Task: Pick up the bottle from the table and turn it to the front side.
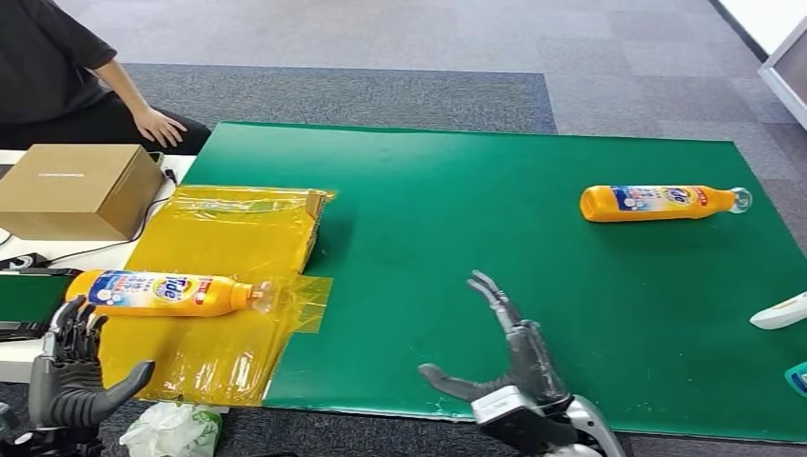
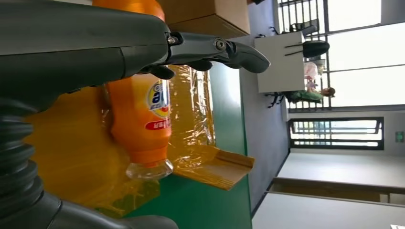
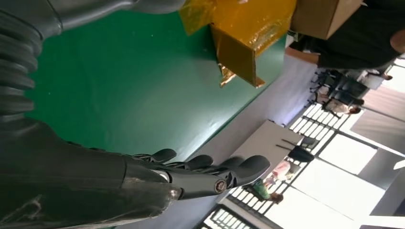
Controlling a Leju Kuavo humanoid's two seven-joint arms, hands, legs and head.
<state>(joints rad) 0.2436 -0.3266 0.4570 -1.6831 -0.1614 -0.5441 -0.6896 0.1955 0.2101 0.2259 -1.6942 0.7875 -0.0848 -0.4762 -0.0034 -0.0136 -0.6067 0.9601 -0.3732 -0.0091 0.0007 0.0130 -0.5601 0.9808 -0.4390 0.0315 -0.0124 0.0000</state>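
Note:
An orange Tide bottle (image 1: 162, 292) lies on its side on yellow plastic wrap (image 1: 228, 286) at the table's left, clear cap pointing right and label facing up. My left hand (image 1: 68, 376) hovers just below its base end, fingers apart and holding nothing; in the left wrist view the bottle (image 2: 143, 119) lies right beyond the fingers (image 2: 210, 50). A second orange bottle (image 1: 661, 202) lies on the green mat at the far right. My right hand (image 1: 509, 367) is open over the mat's near edge, well short of that bottle.
A cardboard box (image 1: 81, 190) stands left of the green mat (image 1: 476, 238). A person in black sits at the back left, one hand (image 1: 157, 126) near the mat's corner. A white object (image 1: 780, 312) lies at the right edge. A crumpled bag (image 1: 171, 430) lies below the wrap.

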